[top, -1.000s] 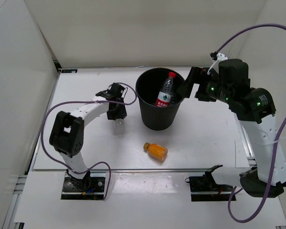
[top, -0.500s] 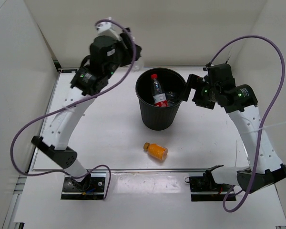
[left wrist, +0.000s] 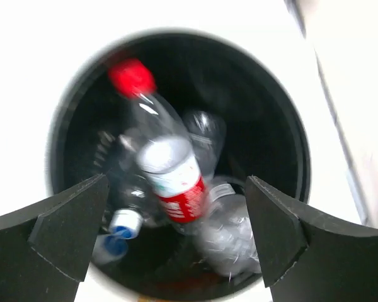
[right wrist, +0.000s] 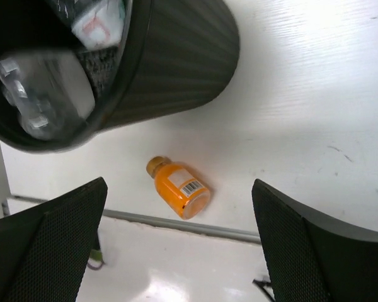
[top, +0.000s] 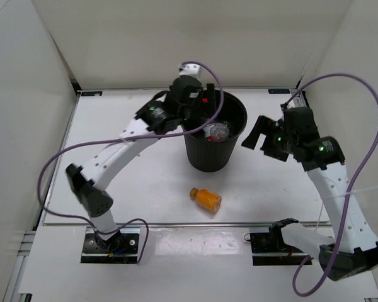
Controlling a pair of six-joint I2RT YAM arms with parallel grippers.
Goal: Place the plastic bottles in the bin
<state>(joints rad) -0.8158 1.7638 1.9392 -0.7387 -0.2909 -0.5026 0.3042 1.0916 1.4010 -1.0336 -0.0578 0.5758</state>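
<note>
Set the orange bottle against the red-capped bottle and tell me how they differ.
Place: the orange bottle lies on the table, outside the bin; the red-capped bottle is inside it. Pose: the orange bottle lies flat on its side; the red-capped bottle leans, cap uppermost. Look: the orange bottle is stubby and orange; the red-capped bottle is long, slim and clear. Both are capped and labelled.

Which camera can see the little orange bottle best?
The right wrist view: the orange bottle lies on its side, big enough to show its cap and barcode label. The top view shows it only small, near the bin. The left wrist view looks into the bin and misses it.
</note>
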